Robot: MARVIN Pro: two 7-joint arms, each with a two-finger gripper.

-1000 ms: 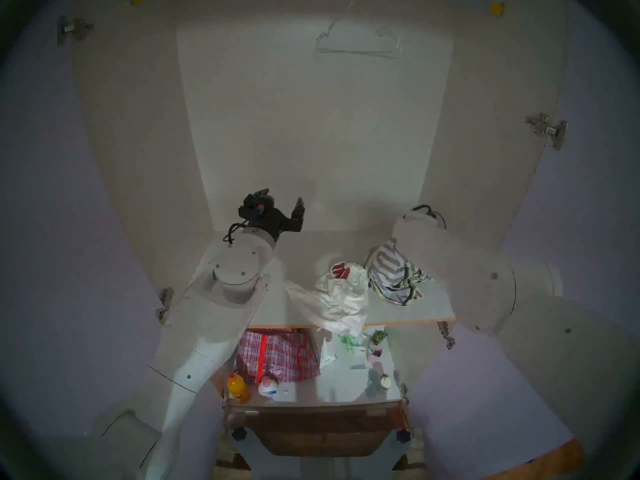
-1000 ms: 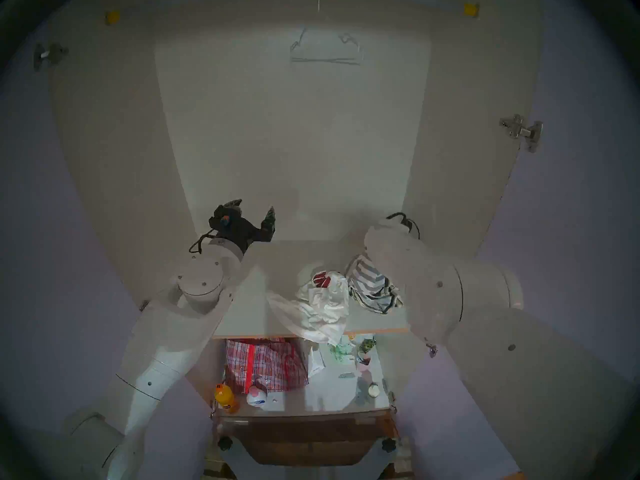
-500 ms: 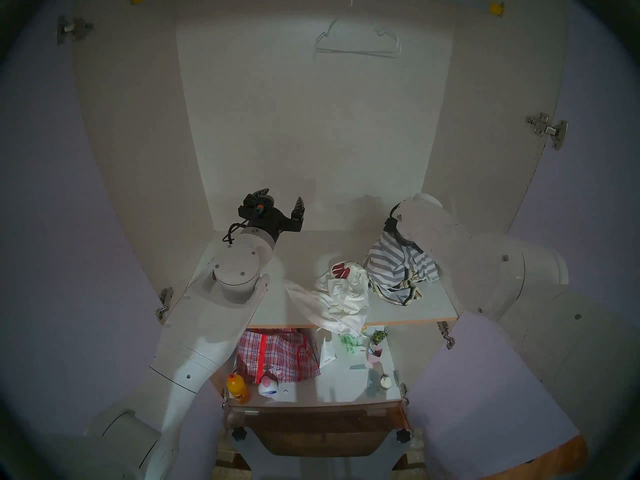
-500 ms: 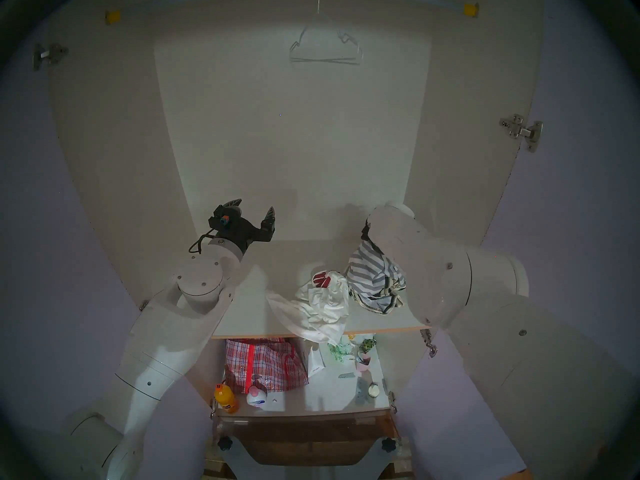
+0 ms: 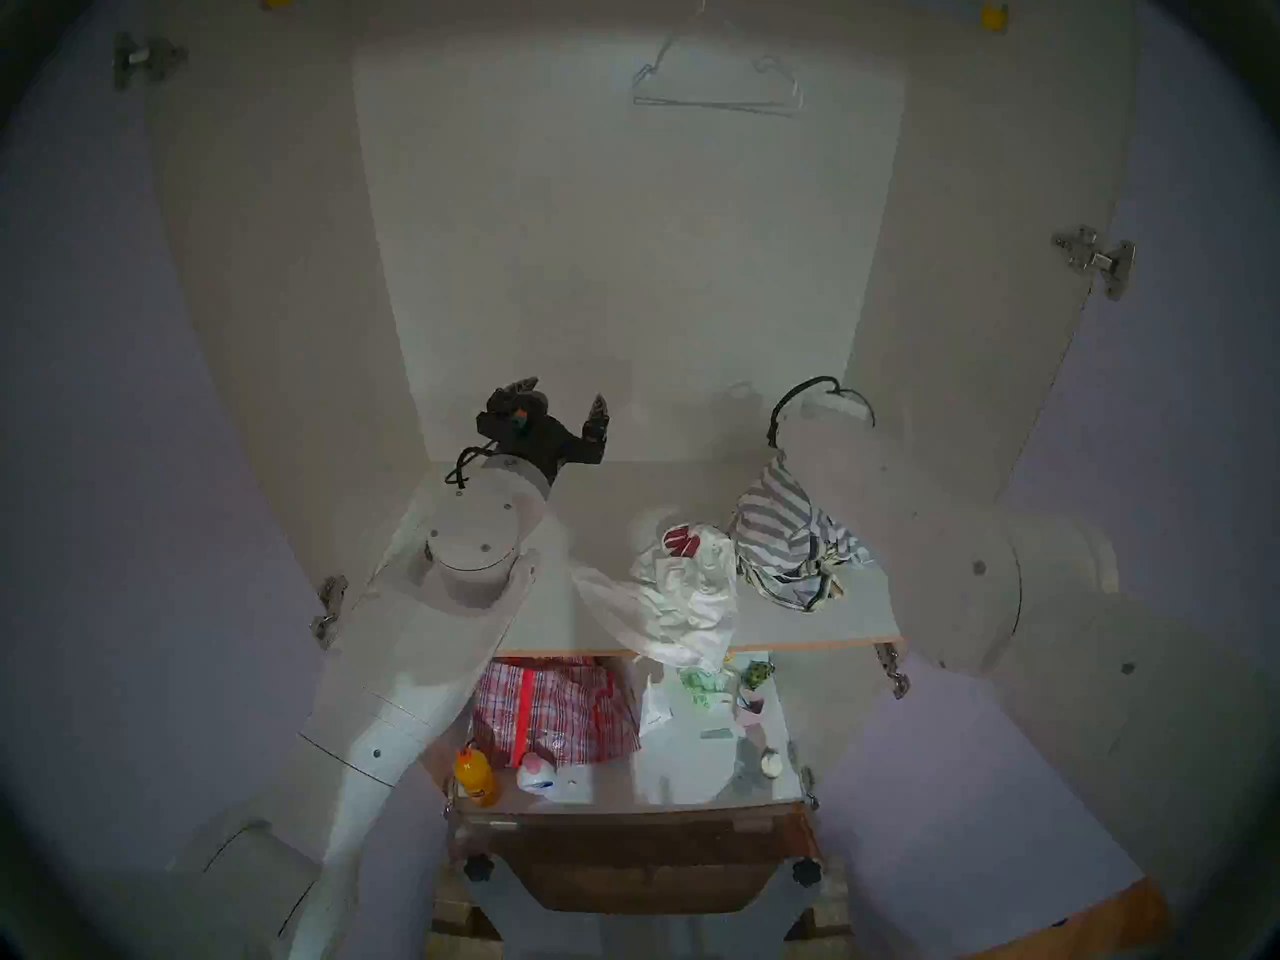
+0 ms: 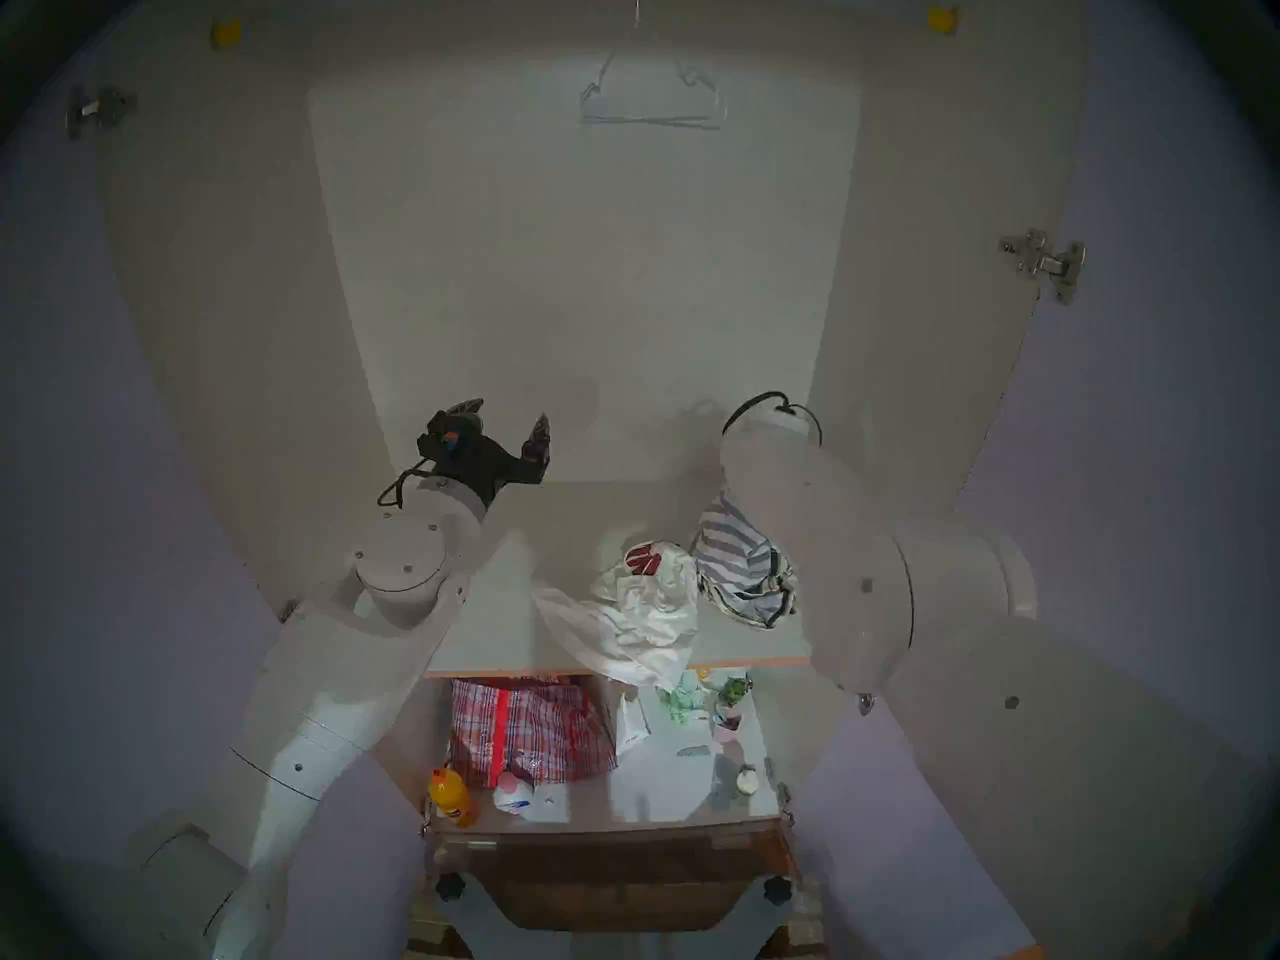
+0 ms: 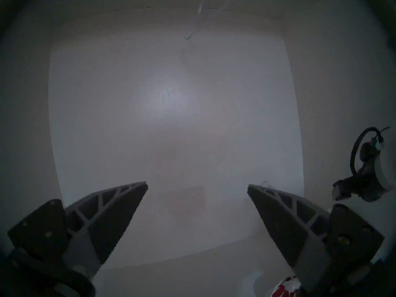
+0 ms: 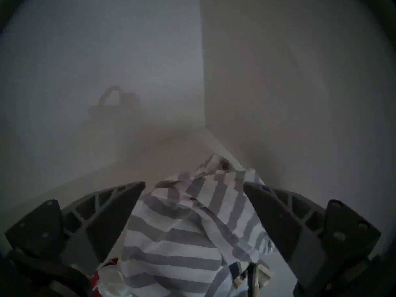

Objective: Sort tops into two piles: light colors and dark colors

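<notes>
On the cupboard shelf (image 5: 609, 494) lie the tops. The white top with a red print (image 5: 686, 577) is heaped in the middle, one end hanging over the front edge. To its right, the grey-and-white striped top (image 5: 776, 529) is piled on the cream top with black stripes (image 5: 803, 588). My left gripper (image 5: 561, 401) is open and empty at the back left, facing the rear wall. My right gripper (image 8: 194, 185) is hidden behind its arm in the head views. The right wrist view shows it open just above the grey-striped top (image 8: 182, 236), fingers either side and not pinching.
On the lower shelf stand a red plaid bag (image 5: 554, 709), an orange bottle (image 5: 474, 775), a white paper packet (image 5: 654, 706) and small pots (image 5: 755, 681). A wire hanger (image 5: 717, 82) hangs high up. The striped heap sits close to the right wall (image 8: 300, 97).
My right arm rose over the striped heap. The grey-striped top now stands slightly taller than a second ago. The left arm has not moved.
</notes>
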